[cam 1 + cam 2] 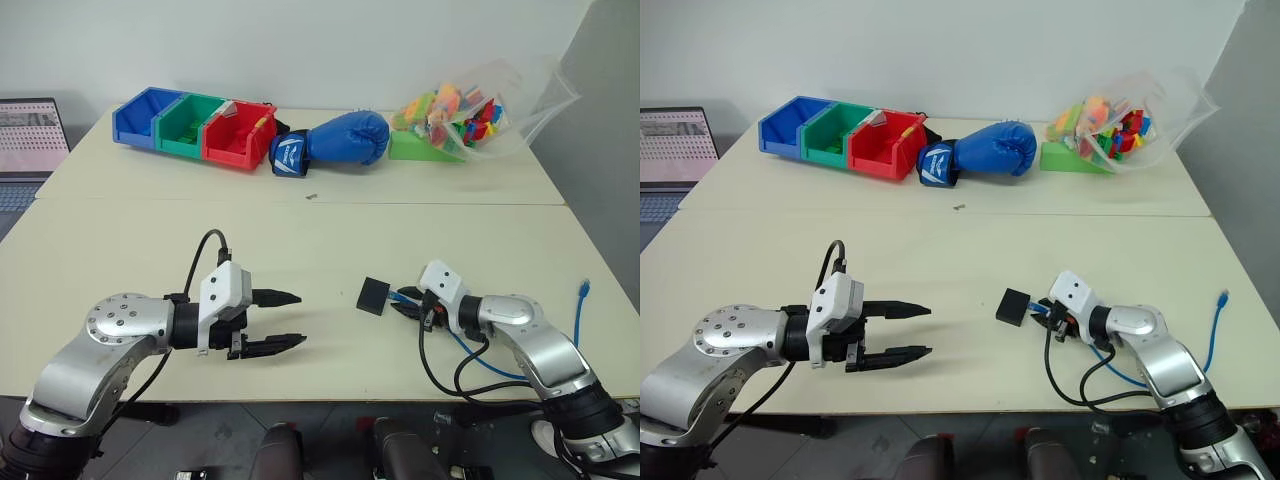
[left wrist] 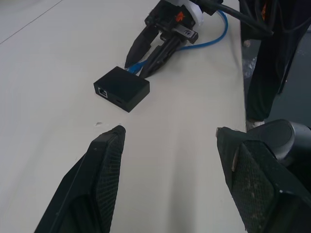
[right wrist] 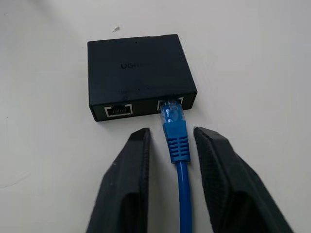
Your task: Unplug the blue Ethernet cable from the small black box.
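Note:
The small black box point(image 3: 138, 73) lies flat on the cream table point(image 1: 300, 230), right of centre near the front edge. The blue Ethernet cable point(image 3: 176, 136) is plugged into one of the two ports on the side facing my right gripper point(image 3: 170, 133). That gripper's black fingers stand apart on both sides of the plug's boot, just behind the box. The cable trails back under my right arm, and its free end point(image 1: 584, 290) lies near the table's right edge. To the left of the box, my left gripper point(image 1: 300, 319) hangs open, pointing at it with nothing between its fingers.
Along the back of the table stand blue, green and red bins point(image 1: 195, 125), a blue boxing glove point(image 1: 335, 140) and a clear bag of coloured bricks point(image 1: 470, 110). A laptop point(image 1: 30, 140) sits at the far left. Black robot wires point(image 1: 450, 365) loop below my right wrist.

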### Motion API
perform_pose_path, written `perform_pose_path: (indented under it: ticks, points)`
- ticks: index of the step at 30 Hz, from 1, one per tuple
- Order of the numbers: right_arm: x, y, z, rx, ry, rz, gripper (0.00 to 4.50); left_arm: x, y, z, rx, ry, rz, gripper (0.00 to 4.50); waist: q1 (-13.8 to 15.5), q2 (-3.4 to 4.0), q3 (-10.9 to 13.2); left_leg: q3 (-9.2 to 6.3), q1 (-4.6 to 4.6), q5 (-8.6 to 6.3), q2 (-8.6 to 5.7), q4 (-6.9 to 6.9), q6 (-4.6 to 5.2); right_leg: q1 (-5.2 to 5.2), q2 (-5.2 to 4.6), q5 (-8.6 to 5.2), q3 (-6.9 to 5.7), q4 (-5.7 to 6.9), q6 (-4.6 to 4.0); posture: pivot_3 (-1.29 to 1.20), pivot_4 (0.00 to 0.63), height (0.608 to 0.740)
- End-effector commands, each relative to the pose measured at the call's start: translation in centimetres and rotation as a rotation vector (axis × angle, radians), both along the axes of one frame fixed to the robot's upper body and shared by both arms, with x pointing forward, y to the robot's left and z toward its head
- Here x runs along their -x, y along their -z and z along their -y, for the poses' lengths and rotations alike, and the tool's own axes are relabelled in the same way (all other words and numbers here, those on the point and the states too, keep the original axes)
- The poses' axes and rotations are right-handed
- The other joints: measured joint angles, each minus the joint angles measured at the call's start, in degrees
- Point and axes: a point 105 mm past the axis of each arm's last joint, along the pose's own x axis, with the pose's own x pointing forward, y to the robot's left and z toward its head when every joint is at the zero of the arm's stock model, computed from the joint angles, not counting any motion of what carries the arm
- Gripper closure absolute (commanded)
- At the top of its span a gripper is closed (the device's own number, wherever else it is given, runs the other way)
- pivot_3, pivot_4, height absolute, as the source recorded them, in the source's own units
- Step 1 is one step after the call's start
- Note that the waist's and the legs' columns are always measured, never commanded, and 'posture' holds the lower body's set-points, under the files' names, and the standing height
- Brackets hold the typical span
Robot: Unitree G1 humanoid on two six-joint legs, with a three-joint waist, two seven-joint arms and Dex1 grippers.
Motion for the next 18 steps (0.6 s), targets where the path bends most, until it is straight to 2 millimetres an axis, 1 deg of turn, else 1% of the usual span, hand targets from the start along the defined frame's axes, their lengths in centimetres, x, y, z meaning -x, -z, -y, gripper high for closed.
perform_pose_path:
  ticks: [1, 2, 5, 8, 11, 14, 18]
  points:
    - [-0.4, -1.1, 0.3, 0.066, -0.042, 0.083, 4.19, -0.7, -0.6, -0.2, 0.057, -0.041, 0.008, 1.3, 0.1, 0.0, 0.0, 0.01, 0.0, 0.0, -0.01, 0.0, 0.0, 0.0, 0.0, 0.0, 0.0, 0.0, 0.0, 0.0, 0.15, 0.74]
    - [-0.5, -1.5, 0.2, 0.076, -0.062, 0.112, 4.34, -1.0, -0.6, -0.3, 0.076, -0.06, -0.008, 1.3, 0.1, 0.0, 0.0, 0.01, 0.0, 0.0, -0.01, 0.0, 0.0, 0.0, 0.0, 0.0, 0.0, 0.0, 0.0, 0.0, 0.15, 0.74]
    - [-0.7, -3.4, -0.7, 0.107, -0.142, 0.236, 4.37, -1.4, -0.4, -0.7, 0.147, -0.102, -0.09, 1.3, 0.0, 0.02, 0.0, 0.01, -0.01, 0.0, 0.0, 0.01, 0.0, 0.0, 0.0, 0.0, -0.03, 0.0, 0.0, 0.0, 0.15, 0.74]
    - [-0.6, -6.0, -2.3, 0.13, -0.264, 0.403, 4.37, -1.6, -0.7, -0.6, 0.27, -0.131, -0.204, 1.3, -0.3, 0.03, 0.0, 0.0, 0.0, 0.0, 0.02, 0.01, 0.0, -0.01, 0.02, 0.0, -0.07, 0.02, 0.0, 0.0, 0.15, 0.74]
    - [-0.4, -8.1, -3.9, 0.143, -0.365, 0.541, 4.37, -1.6, -0.7, -0.3, 0.327, -0.138, -0.275, 1.3, -0.5, 0.03, 0.0, -0.02, 0.0, 0.0, 0.02, 0.01, 0.0, -0.01, 0.03, 0.0, -0.11, 0.04, 0.0, 0.0, 0.15, 0.74]
    - [0.2, -9.7, -5.5, 0.156, -0.469, 0.662, 4.37, -2.2, -1.0, 0.1, 0.383, -0.165, -0.304, 1.3, -0.3, 0.02, 0.0, -0.03, -0.01, 0.0, 0.01, 0.01, 0.0, 0.0, 0.02, 0.01, -0.1, 0.03, 0.0, 0.0, 0.15, 0.74]
    - [0.8, -10.7, -6.9, 0.186, -0.562, 0.779, 4.37, -3.1, -1.4, 0.8, 0.459, -0.194, -0.335, 1.3, -0.2, 0.01, 0.0, -0.05, -0.02, 0.0, 0.0, 0.03, -0.01, 0.01, 0.01, 0.03, -0.09, 0.03, -0.04, 0.0, 0.15, 0.74]
